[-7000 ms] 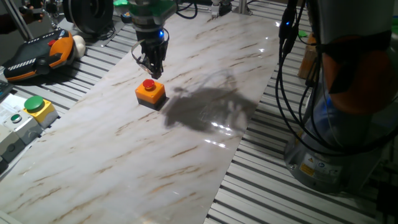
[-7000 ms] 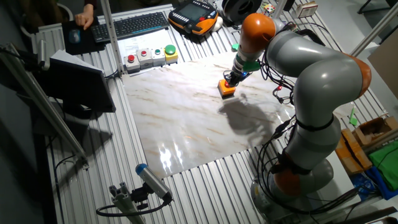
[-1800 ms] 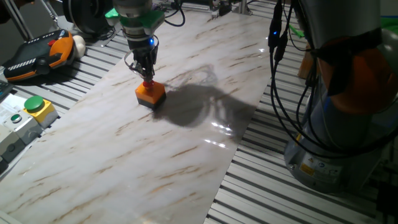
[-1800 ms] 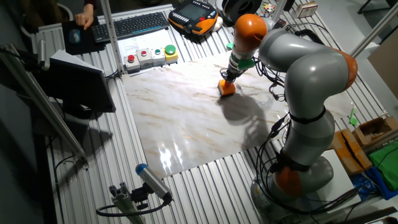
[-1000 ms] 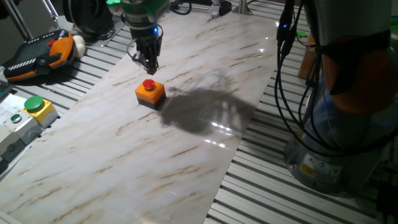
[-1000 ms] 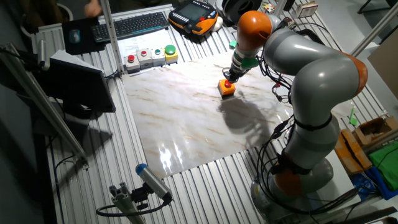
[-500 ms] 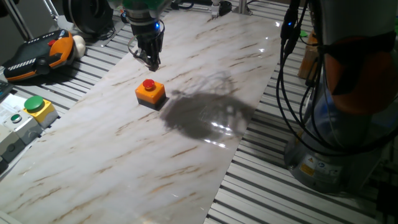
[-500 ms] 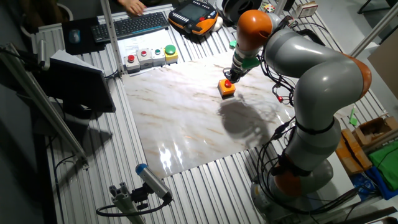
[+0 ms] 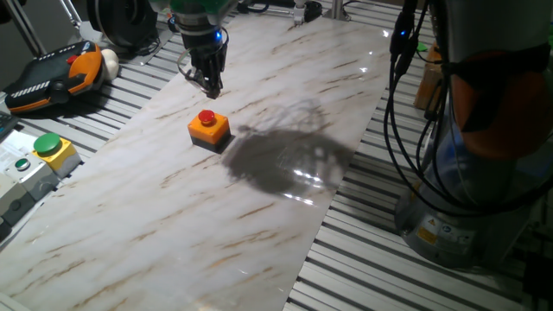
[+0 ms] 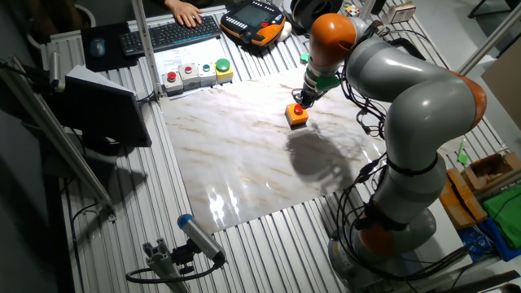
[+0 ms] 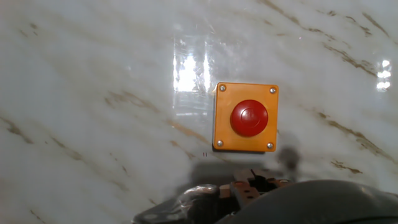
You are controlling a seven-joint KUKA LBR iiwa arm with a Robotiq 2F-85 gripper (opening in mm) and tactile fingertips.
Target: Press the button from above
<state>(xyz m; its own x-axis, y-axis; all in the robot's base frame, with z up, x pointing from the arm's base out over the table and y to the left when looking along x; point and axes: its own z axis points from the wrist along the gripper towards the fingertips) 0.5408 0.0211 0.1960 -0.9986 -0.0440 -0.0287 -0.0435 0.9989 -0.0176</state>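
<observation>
Marble-patterned board (image 9: 259,199) covers the middle of a slatted metal bench, and everything that matters sits on its far part. On it stands a small orange box (image 9: 209,130) with the button (image 9: 206,117), a round red cap, on top. In the hand view the box (image 11: 245,117) lies flat and square to the camera, a little to the 3 o'clock side of centre, with the red cap (image 11: 249,117) in its middle and four screws at its corners. Sitting flat like that, the cap faces straight up, which suits a push from overhead.

From one fixed view the gripper (image 9: 210,85) hangs above the board, clear of the box, toward 12 o'clock from the cap. It points down, which fits the task: a vertical tool only needs to descend to press. From the other fixed view the gripper (image 10: 303,99) reads as just above the box (image 10: 297,115), not touching it. Whether the jaws are released or clenched I cannot tell; no view shows the tips plainly, and the hand view gives only a dark blur at 6 o'clock.

My judgement is that the hand stands over the cap with the press not being made at this instant. A clean push calls for centring over the red disc first, since an off-centre push might catch the orange rim or skid the box across the glossy board.

Off the board at 9 o'clock, a green button on a yellow box (image 9: 50,149) sits apart and is not the target.
</observation>
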